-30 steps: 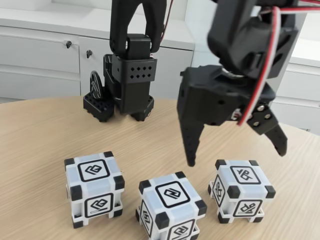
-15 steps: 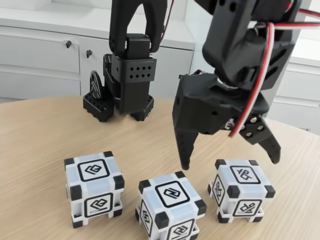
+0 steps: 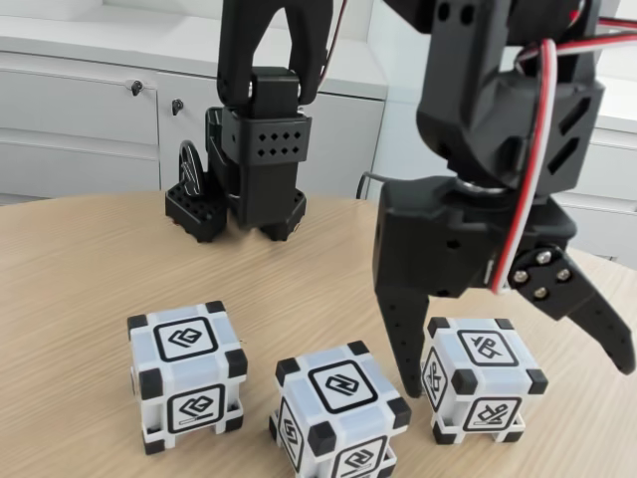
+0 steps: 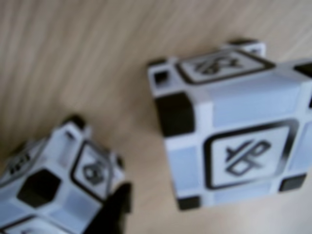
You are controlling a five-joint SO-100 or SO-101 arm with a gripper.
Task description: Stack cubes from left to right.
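Observation:
Three white and pale-blue cubes with black corners stand in a row on the wooden table in the fixed view: left cube (image 3: 184,373), middle cube (image 3: 341,413), right cube (image 3: 483,378). My black gripper (image 3: 518,376) is open and hangs low around the right cube. One finger (image 3: 408,349) points down into the gap between the middle and right cubes, and the other reaches past the right cube's right side. Neither pad visibly touches the cube. The wrist view looks down on the right cube (image 4: 234,126) and part of the middle cube (image 4: 58,185), with a dark fingertip (image 4: 114,217) at the bottom edge.
The arm's black base (image 3: 249,169) stands at the back of the table (image 3: 90,269). White cabinets (image 3: 80,119) line the wall behind. The cubes sit close to the table's near edge, with bare wood between them and the base.
The open gripper has moved to the right and dropped lower, from above the gap beside the right cube to astride it. The cubes have not moved.

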